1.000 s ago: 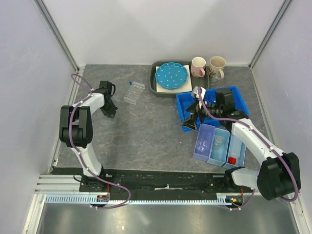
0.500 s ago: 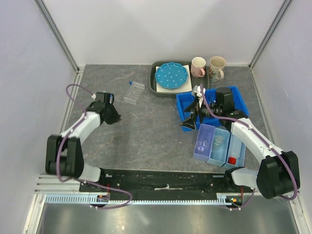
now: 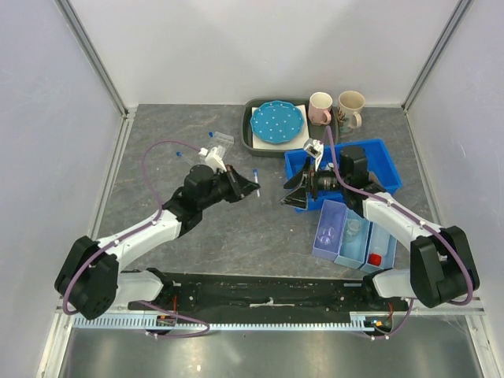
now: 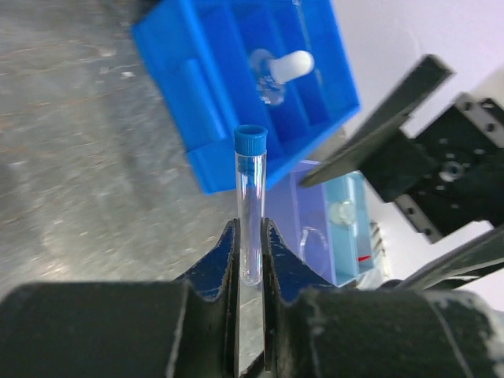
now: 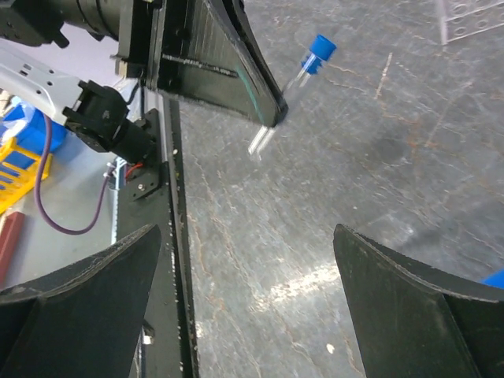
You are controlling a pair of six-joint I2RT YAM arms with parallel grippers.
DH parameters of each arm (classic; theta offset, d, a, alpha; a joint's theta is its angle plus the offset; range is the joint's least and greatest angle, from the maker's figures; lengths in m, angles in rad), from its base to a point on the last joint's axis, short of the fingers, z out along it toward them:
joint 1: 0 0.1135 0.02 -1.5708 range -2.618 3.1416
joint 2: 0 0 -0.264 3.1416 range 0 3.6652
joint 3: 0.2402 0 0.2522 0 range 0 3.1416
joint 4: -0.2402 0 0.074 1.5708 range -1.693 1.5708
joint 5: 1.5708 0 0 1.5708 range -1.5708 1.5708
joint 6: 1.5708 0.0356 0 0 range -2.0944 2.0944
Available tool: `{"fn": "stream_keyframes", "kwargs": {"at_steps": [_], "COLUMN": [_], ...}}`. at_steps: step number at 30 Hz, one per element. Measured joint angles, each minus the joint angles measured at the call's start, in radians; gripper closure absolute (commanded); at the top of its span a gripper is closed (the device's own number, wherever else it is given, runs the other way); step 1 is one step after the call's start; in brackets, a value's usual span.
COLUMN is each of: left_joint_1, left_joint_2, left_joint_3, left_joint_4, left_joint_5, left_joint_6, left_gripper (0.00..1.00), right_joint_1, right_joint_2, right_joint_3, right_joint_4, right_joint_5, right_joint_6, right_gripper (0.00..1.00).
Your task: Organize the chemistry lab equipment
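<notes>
One blue-capped tube [image 4: 251, 206] is now lifted and on its way.
Half a second ago your left gripper [image 3: 250, 187] was back near the left side of the table. It has since swung to mid-table, jaws narrow and clamped low on the tube. The cap end points outward and the tube hangs in the air just short of the blue bin [image 3: 383, 160]. Your right gripper [image 3: 295, 194] has edged leftward to face it, jaws spread wide with nothing between them. To me that reads as a hand-over, or a drop into the bin, coming up next. The test-tube rack [image 3: 223, 139] sits on the table behind your left wrist, well apart from the tube. You have no brand, label or writing to go by: none is legible in any view.
</notes>
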Motion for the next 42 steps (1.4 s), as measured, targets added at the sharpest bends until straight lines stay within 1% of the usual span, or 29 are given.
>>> {"fn": "stream_keyframes", "kwargs": {"at_steps": [6,9,12,18,19,21,22,24,25,30,33,34,38,39,41,42], "left_joint_1": [-0.106,-0.129,-0.148,-0.177,-0.182,-0.188,-0.191,-0.197,-0.201,-0.204,-0.209,-0.210,-0.211,-0.211,-0.211,-0.211], "left_joint_2": [0.064,0.079,0.088,0.108,0.112,0.115,0.117,0.122,0.126,0.137,0.147,0.148,0.152,0.152,0.153,0.153], "left_joint_3": [0.043,0.051,0.055,0.070,0.074,0.077,0.080,0.085,0.089,0.091,0.098,0.099,0.101,0.101,0.101,0.101], "left_joint_4": [0.114,0.148,0.172,0.195,0.199,0.202,0.204,0.209,0.211,0.210,0.208,0.206,0.201,0.198,0.193,0.192], "left_joint_5": [-0.037,-0.062,-0.085,-0.108,-0.110,-0.113,-0.113,-0.113,-0.115,-0.134,-0.142,-0.143,-0.144,-0.143,-0.143,-0.142], "left_joint_6": [-0.054,-0.071,-0.083,-0.094,-0.095,-0.096,-0.097,-0.098,-0.097,-0.097,-0.097,-0.097,-0.097,-0.096,-0.094,-0.093], "left_gripper": [0.94,0.94,0.94,0.94,0.95,0.94,0.94,0.95,0.94,0.94,0.93,0.93,0.85,0.79,0.72,0.65], "right_joint_1": [0.039,0.039,0.039,0.040,0.039,0.039,0.039,0.040,0.040,0.042,0.042,0.042,0.042,0.042,0.041,0.041], "right_joint_2": [0.035,0.040,0.042,0.048,0.049,0.053,0.055,0.061,0.063,0.063,0.063,0.063,0.066,0.066,0.068,0.068], "right_joint_3": [0.000,0.000,0.000,0.000,0.000,0.000,0.000,0.000,0.000,0.000,0.000,0.000,0.000,0.001,0.003,0.005], "right_joint_4": [0.040,0.053,0.061,0.074,0.074,0.078,0.079,0.079,0.079,0.079,0.078,0.077,0.064,0.055,0.041,0.034], "right_joint_5": [0.024,0.044,0.058,0.079,0.083,0.086,0.087,0.088,0.087,0.079,0.074,0.071,0.067,0.067,0.067,0.067], "right_joint_6": [0.065,0.085,0.105,0.137,0.142,0.151,0.154,0.161,0.165,0.178,0.181,0.181,0.169,0.162,0.147,0.140], "right_gripper": [0.02,0.02,0.04,0.21,0.28,0.35,0.42,0.49,0.54,0.64,0.73,0.74,0.80,0.80,0.82,0.83]}}
